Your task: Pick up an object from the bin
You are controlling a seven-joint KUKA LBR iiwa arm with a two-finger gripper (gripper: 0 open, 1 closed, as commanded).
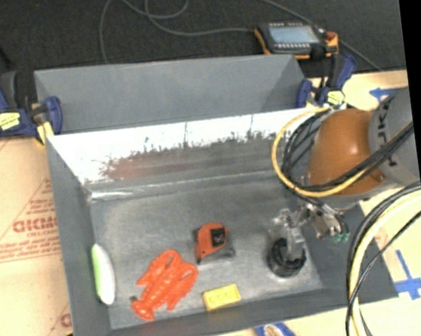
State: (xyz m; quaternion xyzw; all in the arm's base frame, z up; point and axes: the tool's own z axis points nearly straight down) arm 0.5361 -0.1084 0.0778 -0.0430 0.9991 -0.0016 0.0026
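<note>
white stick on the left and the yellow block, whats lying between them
In the camera view, the orange lobster toy lies on the bin floor between the white stick and the yellow block.

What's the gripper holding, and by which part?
Cannot tell. The gripper is right over a small black round object at the right of the grey metal bin, but no hold shows.

There it sits, a small black round thing [286, 261], squat and dark, lying well right of the orange tape measure [211, 241] and slightly lower in view.
</note>
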